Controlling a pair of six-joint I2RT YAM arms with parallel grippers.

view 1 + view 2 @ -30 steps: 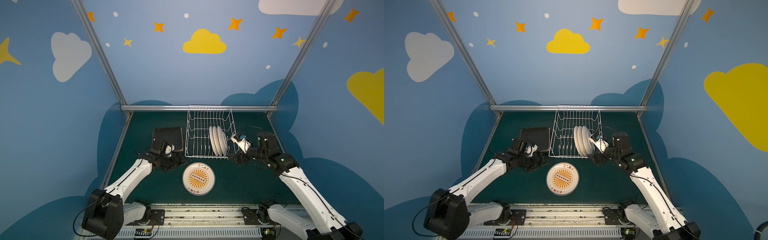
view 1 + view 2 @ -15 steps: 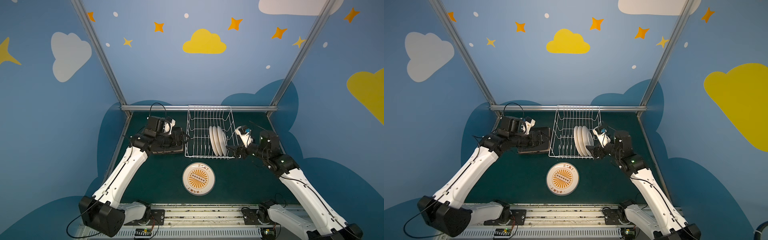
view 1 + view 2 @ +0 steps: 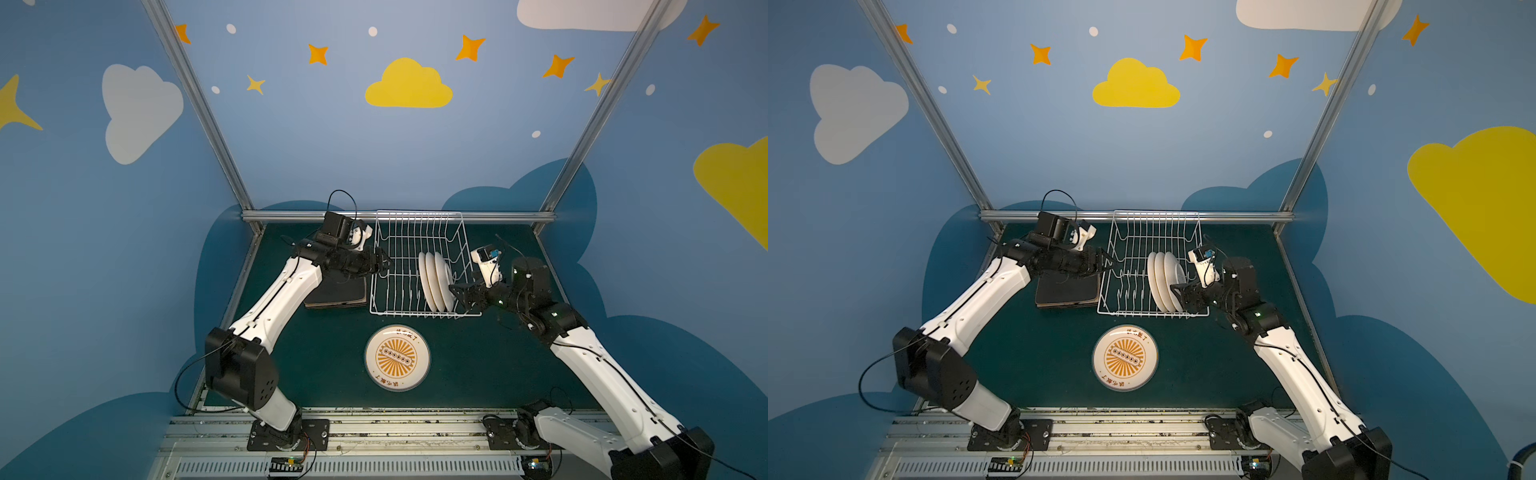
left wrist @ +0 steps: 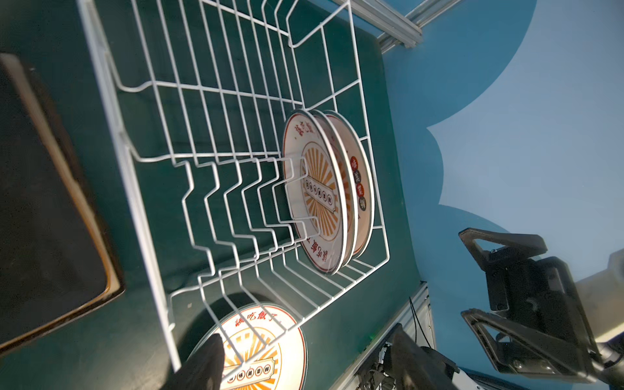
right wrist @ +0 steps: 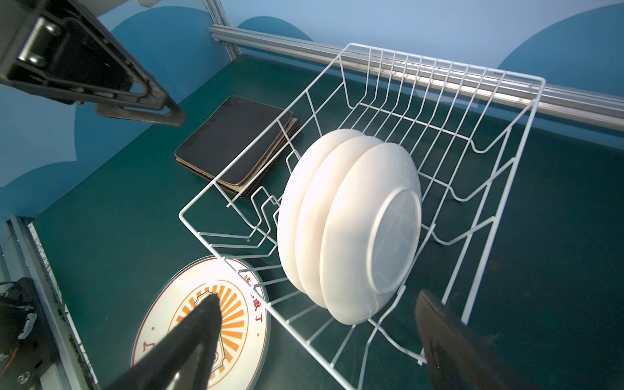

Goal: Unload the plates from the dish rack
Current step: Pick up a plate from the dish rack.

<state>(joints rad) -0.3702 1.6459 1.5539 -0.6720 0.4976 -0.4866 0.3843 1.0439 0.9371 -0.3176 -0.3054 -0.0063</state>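
Note:
The white wire dish rack [image 3: 417, 212] holds three round white plates [image 3: 435, 281] upright near its right end, backs toward my right gripper [image 5: 317, 297]. That gripper is open and empty, just outside the rack's right side, close to the nearest plate [image 5: 371, 236]. My left gripper [image 3: 384, 262] hovers open and empty over the rack's left rim [image 4: 111, 141]. Another round plate [image 3: 397, 358], orange sunburst up, lies flat on the mat in front of the rack. A stack of black square plates [image 3: 336, 293] lies face up left of the rack.
The rack's left half [image 3: 1129, 266] has only bare tines. A metal rail [image 3: 291, 216] and the blue walls close the back and sides. The arm bases stand on a slotted rail [image 3: 374, 432] at the front edge.
My left arm has risen from beside the square plate stack and swung right to the rack's left rim, its jaws narrowing slightly. My right gripper has edged toward the round plates.

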